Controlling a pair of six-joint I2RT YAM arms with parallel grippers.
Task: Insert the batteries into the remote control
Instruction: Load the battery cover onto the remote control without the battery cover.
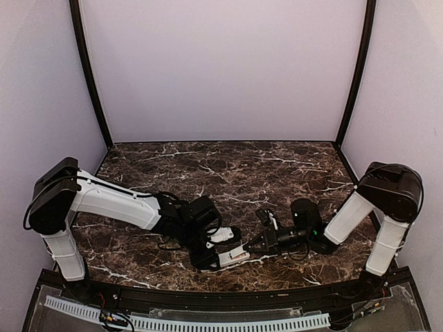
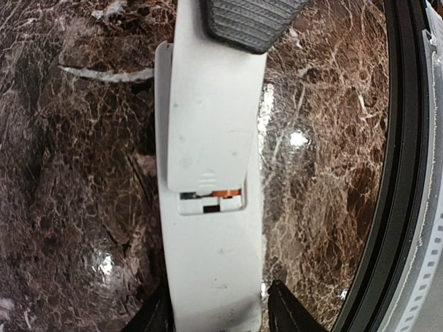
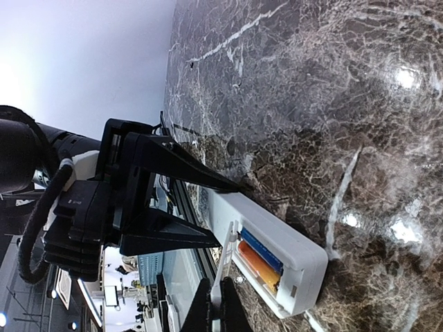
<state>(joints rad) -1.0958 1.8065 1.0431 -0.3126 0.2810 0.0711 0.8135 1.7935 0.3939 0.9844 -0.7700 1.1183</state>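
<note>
Slim white plastic remote control [image 2: 214,277] sits face-down on the marble worktop [image 1: 228,166], orange and blue batteries [image 3: 259,259] in — light, slippery, grab its long edges — left gripper [image 2: 218,311] straddles it, can't tell if clamped, right gripper [image 3: 216,304] closed.

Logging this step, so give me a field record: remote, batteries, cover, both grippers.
remote: slim white rectangular plastic remote control, back side up on the dark marble table
batteries: orange-red cylindrical battery and blue cylindrical battery, side by side in the compartment
cover: thin white plastic battery cover, not seated, gap at its end
left gripper: fingers flank the remote; grip unclear
right gripper: shut, tips at the cover
</note>
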